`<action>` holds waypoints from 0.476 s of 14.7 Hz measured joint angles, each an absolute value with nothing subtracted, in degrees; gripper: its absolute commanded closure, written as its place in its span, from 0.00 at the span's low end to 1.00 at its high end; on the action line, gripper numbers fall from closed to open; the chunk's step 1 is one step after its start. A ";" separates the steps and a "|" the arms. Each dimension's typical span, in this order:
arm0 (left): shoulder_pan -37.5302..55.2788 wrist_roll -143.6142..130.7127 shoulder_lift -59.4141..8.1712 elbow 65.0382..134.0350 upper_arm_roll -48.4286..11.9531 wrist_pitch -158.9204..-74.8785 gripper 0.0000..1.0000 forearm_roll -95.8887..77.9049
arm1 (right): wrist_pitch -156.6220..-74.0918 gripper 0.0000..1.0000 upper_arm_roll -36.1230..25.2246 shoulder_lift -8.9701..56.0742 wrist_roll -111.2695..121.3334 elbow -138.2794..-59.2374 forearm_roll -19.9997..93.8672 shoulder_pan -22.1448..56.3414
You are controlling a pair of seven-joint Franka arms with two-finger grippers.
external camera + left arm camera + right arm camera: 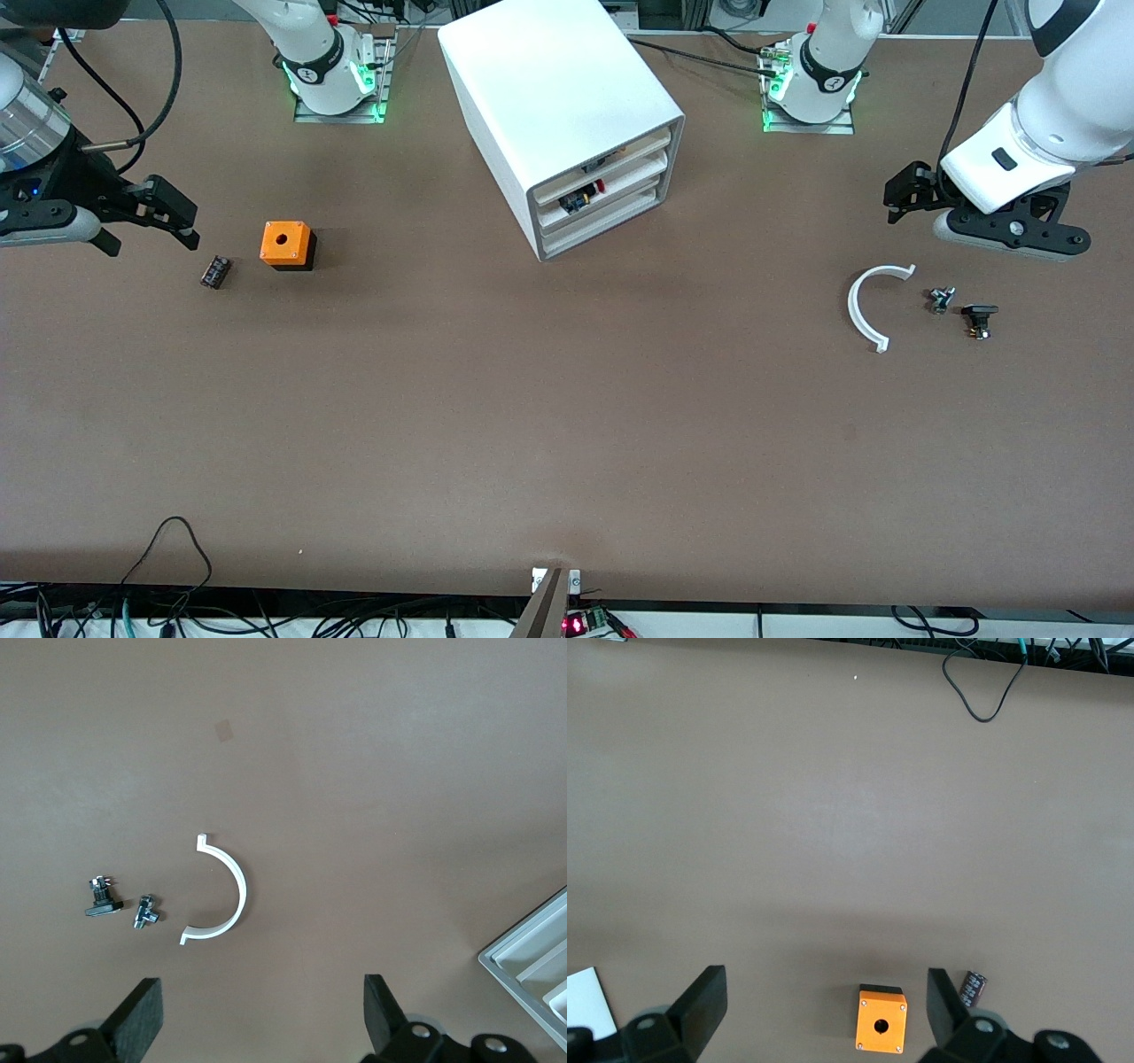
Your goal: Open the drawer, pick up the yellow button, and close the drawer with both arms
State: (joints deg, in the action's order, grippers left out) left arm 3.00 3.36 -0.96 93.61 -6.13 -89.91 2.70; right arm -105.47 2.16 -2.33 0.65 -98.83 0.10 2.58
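Left claw (904,197) was seen wide open and empty, hung over bare bench (567,425) at the left arm's end, above the white half-ring (868,306) and two small fittings (942,299). Right claw (164,217) was likewise spread wide w/ nothing held, over the bench by the small black part (214,271) and the orange cube (287,245).

The drawer (611,161), topmost of three in the white cabinet (549,97), appeared nearly shut; the button (582,197) was glimpsed in the cabinet front, seemingly at the middle tray.

Risks judged: wrong drawer could be pulled, since the fronts are alike; the cabinet could slide if not braced by the second arm.

Both arms were posed high and outboard, wrists bent toward the bench, well apart from the cabinet.
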 measured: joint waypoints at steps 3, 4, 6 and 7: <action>3.01 3.36 -0.96 93.61 -6.14 -89.91 0.00 2.70 | -105.43 0.00 2.16 -2.32 0.65 -98.82 0.10 2.58; 3.01 3.36 -0.96 93.61 -6.14 -89.91 0.00 2.70 | -105.43 0.00 2.16 -2.32 0.65 -98.77 0.10 2.58; 3.02 3.36 -0.96 93.61 -6.14 -89.91 0.00 2.70 | -105.43 0.00 2.16 -2.32 0.65 -98.42 0.10 2.58; 3.02 3.36 -0.96 93.61 -6.14 -89.91 0.00 2.70 | -105.38 0.00 2.16 -2.30 0.65 -98.05 0.10 2.57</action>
